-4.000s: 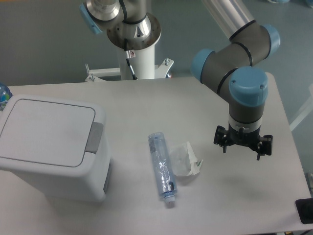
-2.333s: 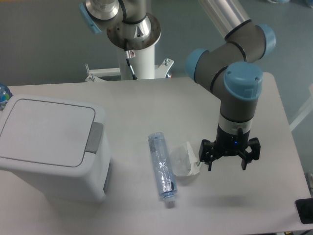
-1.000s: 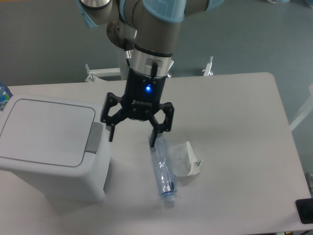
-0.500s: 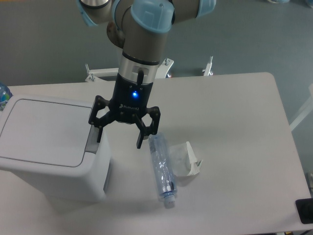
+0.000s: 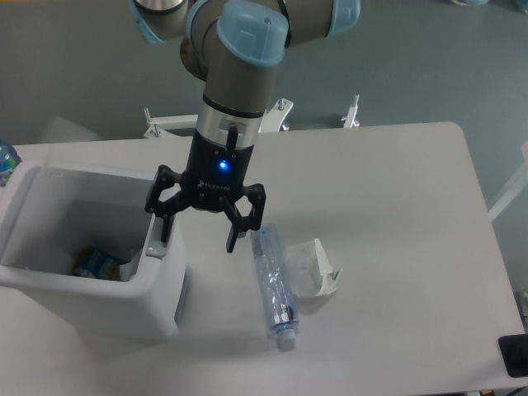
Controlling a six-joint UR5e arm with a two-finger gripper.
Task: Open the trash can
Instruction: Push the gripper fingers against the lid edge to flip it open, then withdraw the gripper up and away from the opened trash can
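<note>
Plastic bottle [image 5: 273, 286] lies nearest beside crumpled wrapper [image 5: 312, 267], trash can [image 5: 91, 247] at table's [image 5: 396, 214] left stands open (scraps inside), and my gripper [image 5: 200, 235], fingers spread and empty, hangs over its grey tab [image 5: 157, 239].

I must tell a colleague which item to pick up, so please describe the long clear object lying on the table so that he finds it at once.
Start from the large white plastic trash can standing open at the table's left. To its right, below the open black gripper, lies a crushed clear plastic bottle, cap end toward the camera. Its long tube shape sets it apart from the crumpled clear wrapper at its right side.
</note>
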